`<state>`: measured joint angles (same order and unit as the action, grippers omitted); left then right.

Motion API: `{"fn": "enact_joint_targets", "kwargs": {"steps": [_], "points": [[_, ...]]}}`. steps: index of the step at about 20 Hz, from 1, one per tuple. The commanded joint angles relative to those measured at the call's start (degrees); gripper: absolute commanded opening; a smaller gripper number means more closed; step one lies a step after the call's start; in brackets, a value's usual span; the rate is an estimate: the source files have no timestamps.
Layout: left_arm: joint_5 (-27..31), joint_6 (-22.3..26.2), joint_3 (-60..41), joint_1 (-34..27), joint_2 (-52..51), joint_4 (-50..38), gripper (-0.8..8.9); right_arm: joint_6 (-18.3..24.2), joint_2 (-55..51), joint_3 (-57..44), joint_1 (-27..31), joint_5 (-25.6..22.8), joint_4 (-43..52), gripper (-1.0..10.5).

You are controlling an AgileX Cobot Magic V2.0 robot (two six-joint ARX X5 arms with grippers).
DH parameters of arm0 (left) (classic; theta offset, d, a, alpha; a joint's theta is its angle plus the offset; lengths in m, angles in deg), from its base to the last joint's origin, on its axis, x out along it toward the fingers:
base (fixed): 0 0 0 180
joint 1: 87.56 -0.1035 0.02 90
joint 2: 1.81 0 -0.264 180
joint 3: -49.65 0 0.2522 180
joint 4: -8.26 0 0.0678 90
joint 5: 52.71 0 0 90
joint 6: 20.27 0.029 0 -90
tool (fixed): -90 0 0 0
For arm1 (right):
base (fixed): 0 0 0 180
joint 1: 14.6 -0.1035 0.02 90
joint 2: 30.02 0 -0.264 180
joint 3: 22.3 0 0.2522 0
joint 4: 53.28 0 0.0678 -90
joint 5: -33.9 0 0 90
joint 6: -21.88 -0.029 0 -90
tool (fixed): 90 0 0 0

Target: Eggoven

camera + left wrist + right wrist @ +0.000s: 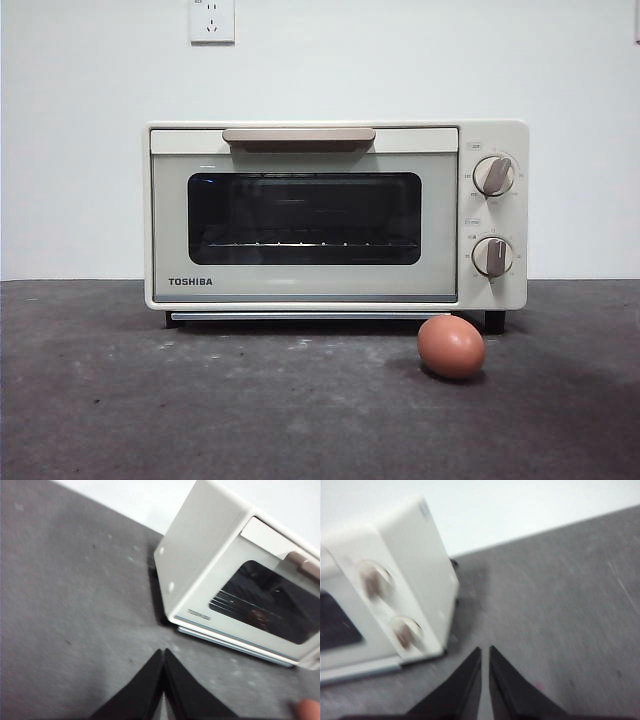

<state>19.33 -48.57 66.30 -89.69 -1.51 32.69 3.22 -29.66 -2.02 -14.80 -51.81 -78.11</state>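
Observation:
A cream TOSHIBA toaster oven [335, 215] stands on the grey table with its door closed, beige handle [299, 135] at the top and two knobs [493, 175] on its right. A brown egg [451, 346] lies on the table in front of the oven's right end. No arm shows in the front view. The left gripper [163, 652] is shut and empty, above the table off the oven's [240, 585] left front corner; a bit of the egg [307, 710] shows at that picture's edge. The right gripper [485, 650] is shut and empty, off the oven's [395, 590] right side.
A white wall with a power socket [212, 20] stands behind the oven. The grey table surface [150, 400] stretches in front of and beside the oven.

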Motion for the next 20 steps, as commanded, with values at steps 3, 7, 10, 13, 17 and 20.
{"fn": "enact_joint_targets", "kwargs": {"steps": [3, 7, 10, 13, 17, 20], "points": [[-2.6, -4.0, 7.6, -0.1, 1.8, 3.7, 0.07, -1.9, 1.3, 9.6, 0.1, 0.5, -4.7, 0.1], [-5.3, -1.2, 14.0, -0.1, 6.0, 6.8, 0.07, 0.6, 5.9, 18.1, 0.1, 4.0, -11.9, 0.1], [-8.7, 2.4, 19.6, -0.1, 10.7, 10.6, 0.07, 4.0, 11.2, 24.7, 0.1, 9.0, -19.3, 0.1], [-12.4, 7.4, 25.5, -0.1, 15.7, 16.1, 0.07, 8.0, 17.0, 31.0, -0.1, 14.8, -27.3, 0.1], [-17.2, 14.8, 32.3, 0.0, 21.8, 24.3, 0.07, 13.7, 24.4, 38.4, -0.5, 22.3, -38.4, 0.1], [-18.7, 19.4, 36.0, 0.3, 25.0, 30.8, 0.07, 17.3, 28.8, 42.5, -1.5, 24.6, -45.5, 0.1]]}}
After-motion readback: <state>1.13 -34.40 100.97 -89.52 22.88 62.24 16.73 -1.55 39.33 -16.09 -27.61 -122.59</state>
